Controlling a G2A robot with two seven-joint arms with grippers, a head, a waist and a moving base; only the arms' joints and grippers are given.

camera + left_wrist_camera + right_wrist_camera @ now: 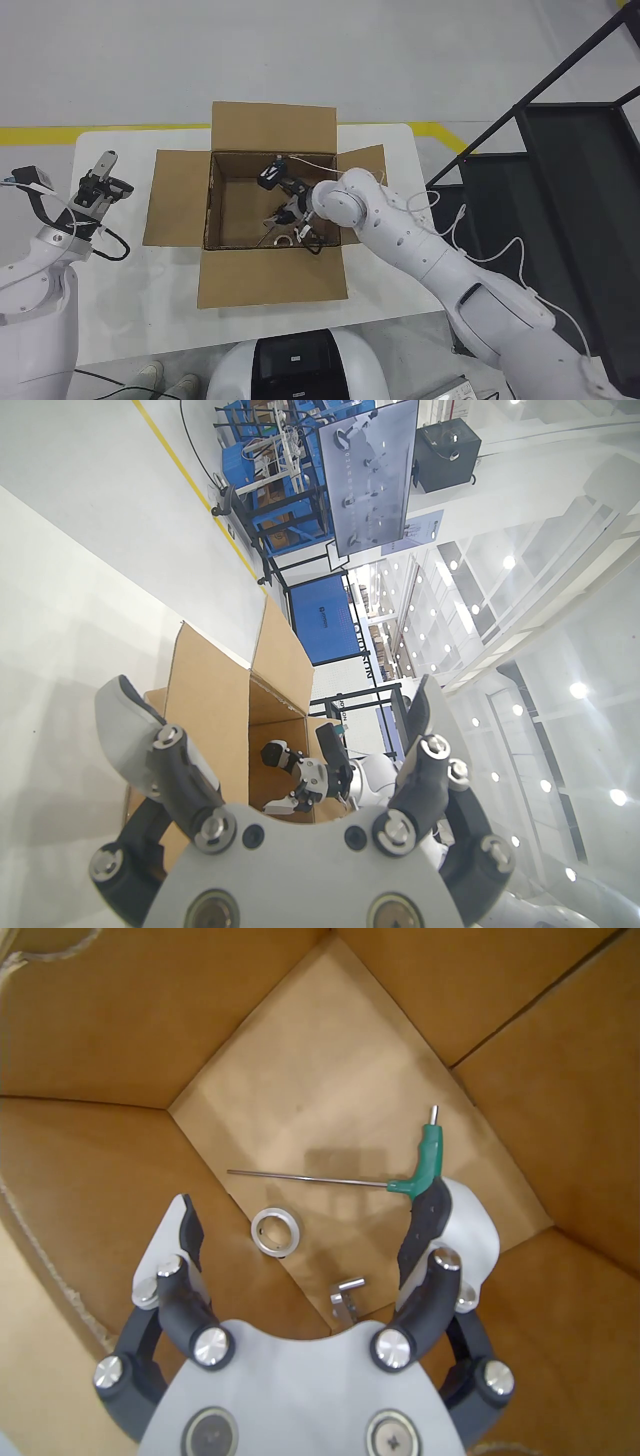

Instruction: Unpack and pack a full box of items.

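An open cardboard box [230, 205] stands mid-table with its flaps spread. My right gripper [285, 215] hangs inside it, open and holding nothing [312, 1213]. On the box floor beneath it lie a green-handled T hex key [425, 1163], a metal ring [276, 1232] and a small metal bracket [345, 1300]. One fingertip overlaps the hex key's handle in the right wrist view; whether it touches I cannot tell. My left gripper [100, 180] is open and empty off the box's left side, over the table edge [270, 700]. The left wrist view looks across at the box [215, 680] and the right gripper [292, 785] inside it.
The white table [170, 290] has bare room left of and in front of the box. A dark stair frame [560, 190] stands to the right of the table. A yellow floor line [60, 132] runs behind it.
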